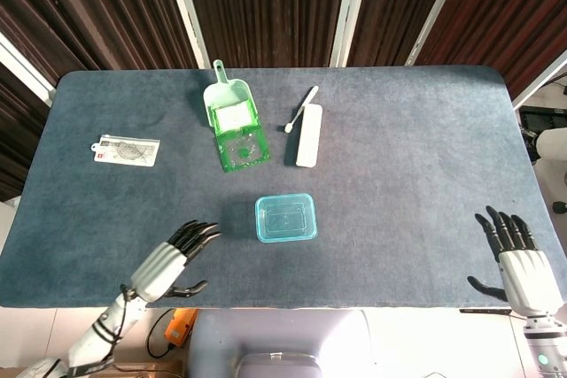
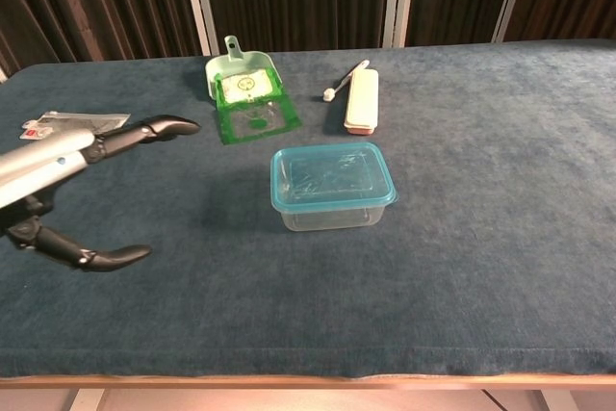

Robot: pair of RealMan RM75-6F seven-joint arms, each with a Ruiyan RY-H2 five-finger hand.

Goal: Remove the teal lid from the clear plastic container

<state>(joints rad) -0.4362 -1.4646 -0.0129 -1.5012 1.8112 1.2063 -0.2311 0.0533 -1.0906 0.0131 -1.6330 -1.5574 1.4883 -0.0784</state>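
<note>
clear plastic container (image 2: 332, 201) near the middle of the blue-grey felt table (image 1: 416, 157), teal lid (image 1: 285, 217) seated on top. left hand (image 1: 170, 263) over the near left part of the table, fingers spread wide, holding nothing, apart from the container. right hand (image 1: 521, 263) at the near right edge, fingers apart, empty. further back: green plastic scoop (image 1: 232, 121) with a packet in it, white oblong case (image 1: 308, 135) with a small white spoon (image 1: 300, 110) beside it, flat clear packet (image 1: 127, 150) at far left.
</note>
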